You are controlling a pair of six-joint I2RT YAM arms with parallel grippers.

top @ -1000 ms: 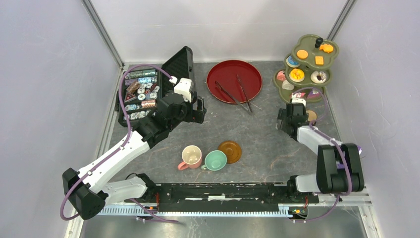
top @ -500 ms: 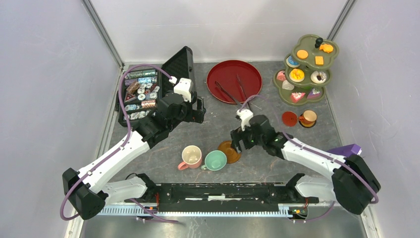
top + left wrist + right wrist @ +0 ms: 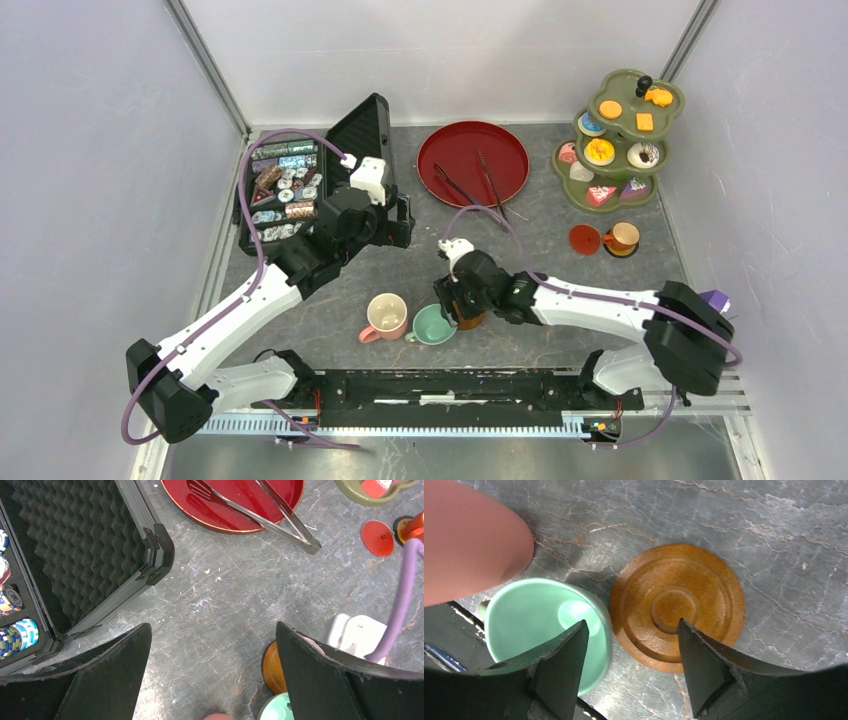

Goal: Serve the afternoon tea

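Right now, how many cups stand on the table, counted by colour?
Pink cup: 1
Mint cup: 1
Orange cup: 1
Total: 3

- Mint cup (image 3: 544,625) stands upright, just beside the brown saucer (image 3: 676,605) I look down on.
- Pink cup (image 3: 386,315) upright at its other side.
- Small orange cup (image 3: 622,236) beside the red saucer (image 3: 584,239).
- Pastries (image 3: 600,150) sit on the tiered stand (image 3: 572,190).
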